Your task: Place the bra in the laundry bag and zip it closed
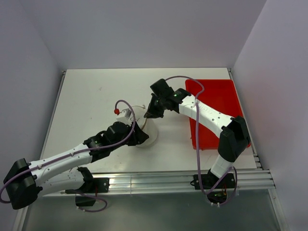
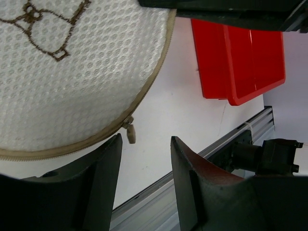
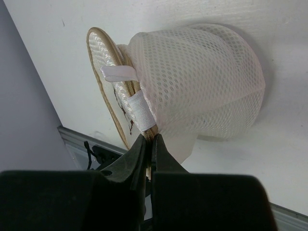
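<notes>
The laundry bag (image 1: 147,129) is a cream mesh pouch at the table's middle, between my two grippers. In the right wrist view its dome (image 3: 202,82) lies on its side with the tan zipper rim (image 3: 103,91) facing left. My right gripper (image 3: 150,138) is shut on that rim by a white tab; it also shows in the top view (image 1: 150,113). In the left wrist view the disc face (image 2: 72,82) bears a dark bra outline. The zipper pull (image 2: 129,134) hangs just above my open left gripper (image 2: 144,151), untouched. The bra is hidden.
A red plastic tray (image 1: 217,103) stands at the right of the table, under my right arm; it also shows in the left wrist view (image 2: 240,57). The aluminium rail (image 1: 159,180) runs along the near edge. Grey walls enclose the table.
</notes>
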Tool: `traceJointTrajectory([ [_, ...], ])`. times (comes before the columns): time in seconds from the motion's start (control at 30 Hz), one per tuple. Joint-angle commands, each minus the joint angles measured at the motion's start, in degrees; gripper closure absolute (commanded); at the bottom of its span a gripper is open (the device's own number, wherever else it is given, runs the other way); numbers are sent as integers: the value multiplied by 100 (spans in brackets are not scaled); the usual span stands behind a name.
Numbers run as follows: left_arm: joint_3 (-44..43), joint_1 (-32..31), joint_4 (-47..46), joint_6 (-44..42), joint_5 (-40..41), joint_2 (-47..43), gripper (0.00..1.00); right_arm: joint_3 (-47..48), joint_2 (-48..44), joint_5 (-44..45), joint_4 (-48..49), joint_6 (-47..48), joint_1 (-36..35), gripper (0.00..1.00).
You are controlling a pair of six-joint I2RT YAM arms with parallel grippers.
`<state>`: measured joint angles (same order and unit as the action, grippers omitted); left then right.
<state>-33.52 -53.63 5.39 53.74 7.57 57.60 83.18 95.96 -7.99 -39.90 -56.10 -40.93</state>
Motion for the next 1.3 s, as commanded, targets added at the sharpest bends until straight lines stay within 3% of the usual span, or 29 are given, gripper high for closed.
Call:
traceJointTrajectory([
  [0.0,-296,-34,-416,-12,-72,75,49,-47,-210,105,132,11,32,100],
  [0.5,-208,-25,-398,102,156,260,56,-56,-174,43,184,-15,32,100],
  [1.07,-305,-34,32,260,561,339,98,-153,-236,104,193,28,32,100],
  [1.27,-261,-34,559,366,771,-38,100,-12,-122,96,132,292,164,100],
])
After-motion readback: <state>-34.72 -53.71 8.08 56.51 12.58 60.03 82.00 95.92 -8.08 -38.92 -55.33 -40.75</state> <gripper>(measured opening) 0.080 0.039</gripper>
